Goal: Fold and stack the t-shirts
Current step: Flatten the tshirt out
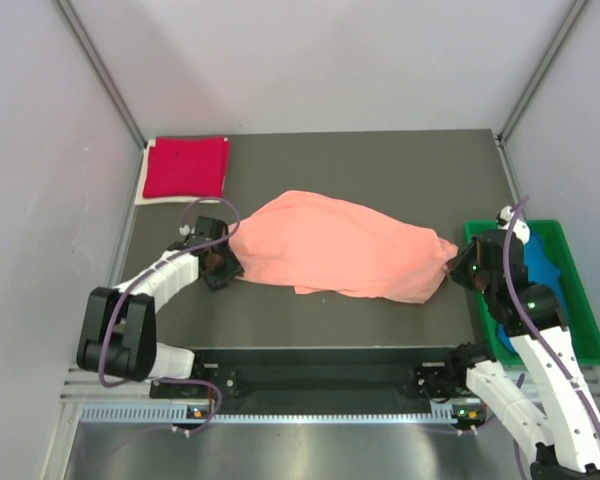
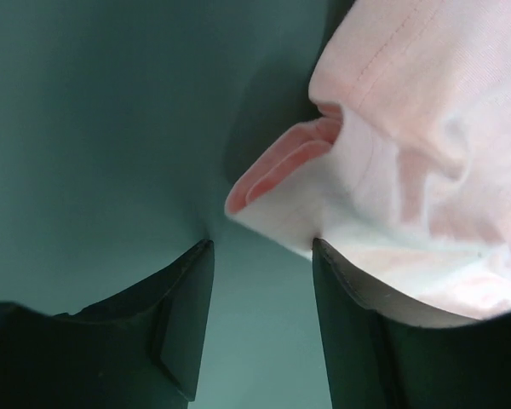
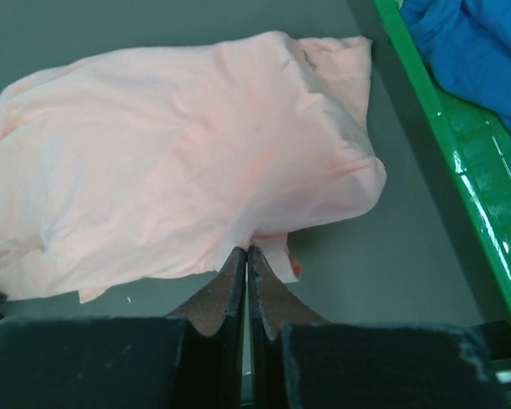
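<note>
Salmon-pink t-shirt (image 1: 345, 245) sprawls crumpled mid-table (image 1: 380, 165), soft folds spanning gap between both arms. Left gripper (image 2: 261, 245) at shirt's left end, jaws apart, stitched hem fold just ahead of tips, cloth lapping one finger. Right gripper (image 3: 247, 252) pinched tight on shirt's right edge, just beside green plastic tray (image 1: 585, 335) holding bunched bright blue t-shirt (image 1: 542, 268). Crimson-red t-shirt (image 1: 186, 166) folded square in far left corner on white sheet (image 1: 158, 199). Dark tabletop runs open behind pink shirt; pale walls (image 1: 40, 150) hem sides.
</note>
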